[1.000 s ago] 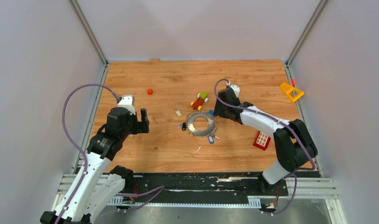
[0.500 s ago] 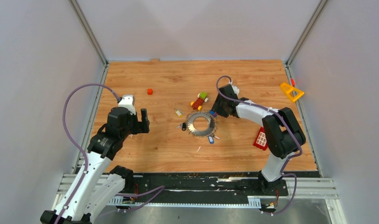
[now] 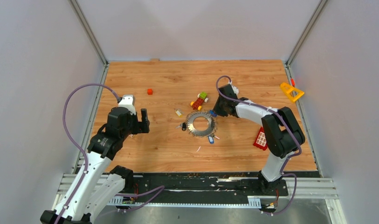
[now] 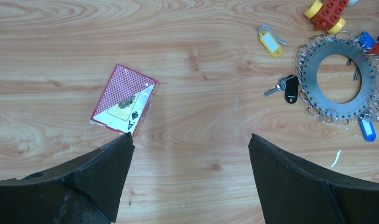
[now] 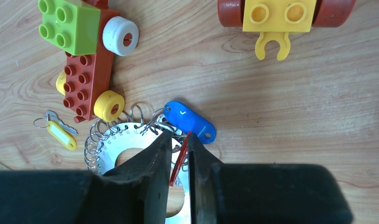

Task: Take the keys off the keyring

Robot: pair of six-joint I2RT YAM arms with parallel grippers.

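Your right gripper (image 5: 178,135) sits low at the far-right rim of the keyring (image 5: 108,144). Its fingers are drawn nearly together around the thin head of the red key (image 5: 178,163), which stands edge-on between them. That narrow gap looks chosen to single out one key from the small wire loops crowding the rim.

The keyring lies flat near the middle of the wooden table (image 3: 252,74), and the gripper does not lift it. A blue key (image 5: 189,122) hangs from the rim just beyond the fingertips, touching the loops beside the red one. A black key (image 4: 290,87) lies against the ring's left edge, and another blue one (image 4: 367,130) at its near edge. A key with a yellow tag (image 5: 61,133) lies apart from the ring. The toy block car (image 5: 87,60) stands just past the ring, close enough to crowd any pull in that direction.

Your left gripper (image 4: 189,135) hangs well to the left above bare wood near a playing card (image 4: 124,99). Its fingers are spread wide and hold nothing. Nothing pins the ring down, so a tug on the red key may well drag the ring along with it.
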